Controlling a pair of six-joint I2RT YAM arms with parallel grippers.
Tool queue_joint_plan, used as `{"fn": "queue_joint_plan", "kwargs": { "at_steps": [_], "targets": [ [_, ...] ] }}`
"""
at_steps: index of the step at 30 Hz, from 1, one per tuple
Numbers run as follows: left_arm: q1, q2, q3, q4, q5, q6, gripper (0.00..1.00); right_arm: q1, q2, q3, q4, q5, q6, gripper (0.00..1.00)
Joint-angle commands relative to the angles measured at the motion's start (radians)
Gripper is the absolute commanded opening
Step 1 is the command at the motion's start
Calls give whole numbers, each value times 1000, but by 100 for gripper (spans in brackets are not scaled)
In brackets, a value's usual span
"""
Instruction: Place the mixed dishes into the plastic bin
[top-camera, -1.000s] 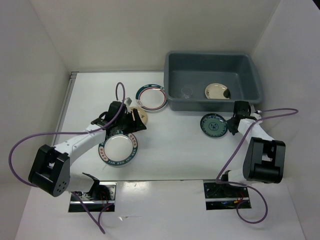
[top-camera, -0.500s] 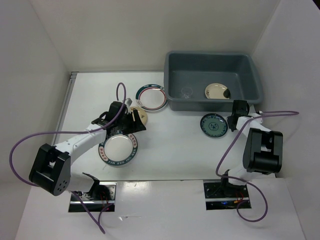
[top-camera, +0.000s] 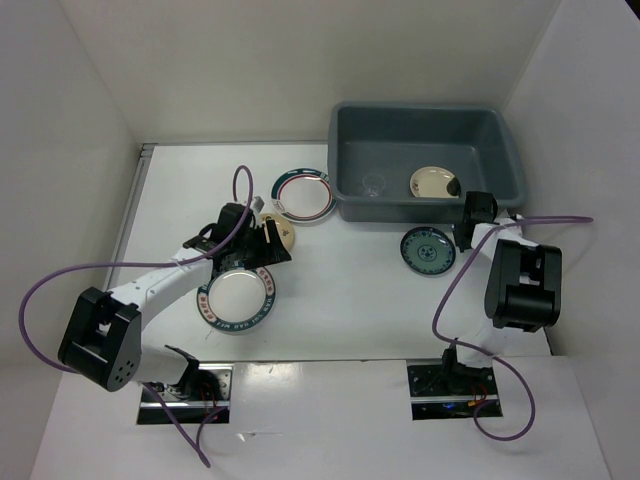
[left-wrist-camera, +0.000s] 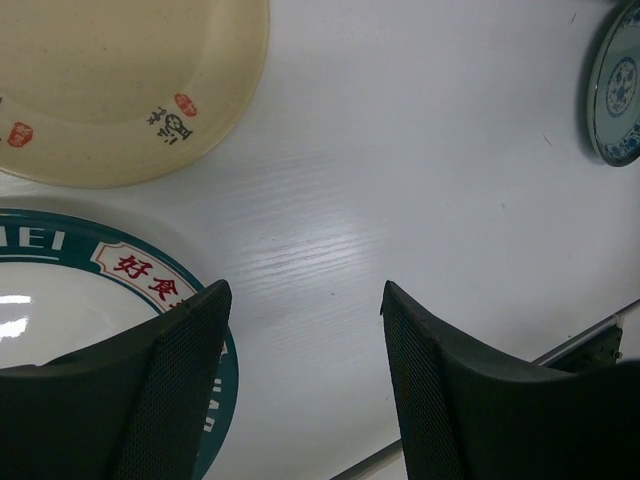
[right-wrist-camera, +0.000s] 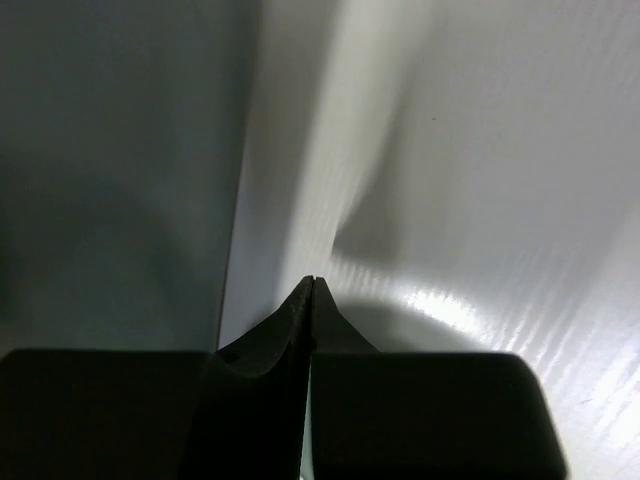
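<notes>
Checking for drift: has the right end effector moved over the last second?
Yes. The right end effector has moved up the top view, closer to the near wall of the plastic bin.

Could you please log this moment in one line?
left gripper open by lettered plate | right gripper shut by plastic bin
</notes>
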Motion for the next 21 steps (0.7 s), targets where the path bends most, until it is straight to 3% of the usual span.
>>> {"fn": "queue_joint_plan", "kwargs": {
  "at_steps": [1,5,12,21],
  "targets": [
    [-1,4,38,8,-10,32,70,-7,4,43,48,-1,20,1],
    [-1,-5,38,8,-10,32,70,-7,23,29,59,-85,46,1],
    [-1,-14,29,8,-10,32,71,125,25,29,-4,-107,55,1],
    [-1,-45,10,18,-10,32,71,320,-162,-35,-122,-167,114,1]
  ]
}}
